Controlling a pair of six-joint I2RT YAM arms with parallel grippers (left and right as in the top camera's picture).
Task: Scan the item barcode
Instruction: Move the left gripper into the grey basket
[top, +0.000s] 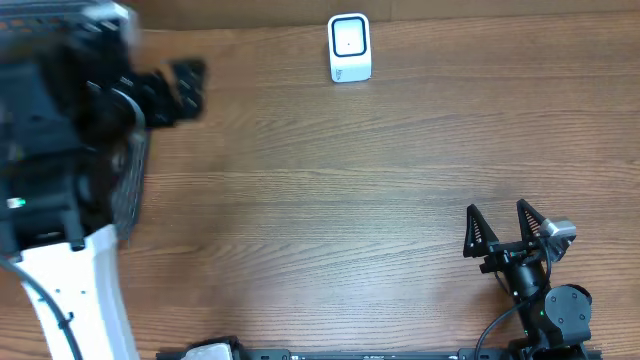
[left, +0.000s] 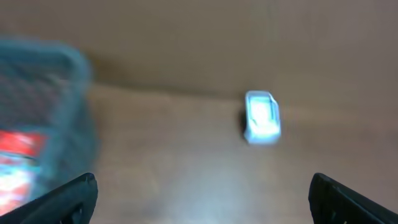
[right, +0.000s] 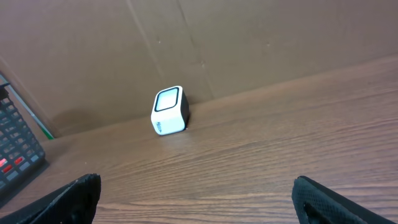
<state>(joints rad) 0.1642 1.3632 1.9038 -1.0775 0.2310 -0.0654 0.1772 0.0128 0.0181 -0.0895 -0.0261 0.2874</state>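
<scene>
Fetching step: my left claw (left: 202, 193) and right claw (top: 503, 222) gape empty. Next, I should grasp the red item (left: 17, 158) in the basket (left: 62, 68) at the frame's left edge.

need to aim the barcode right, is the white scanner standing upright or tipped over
Upright: the white scanner stands on its base on the table, its dark-framed window on top.

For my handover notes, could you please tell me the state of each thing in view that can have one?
left gripper: open, empty.
right gripper: open, empty.
scanner: standing upright, untouched.
basket: holds a red item, blurred.
</scene>
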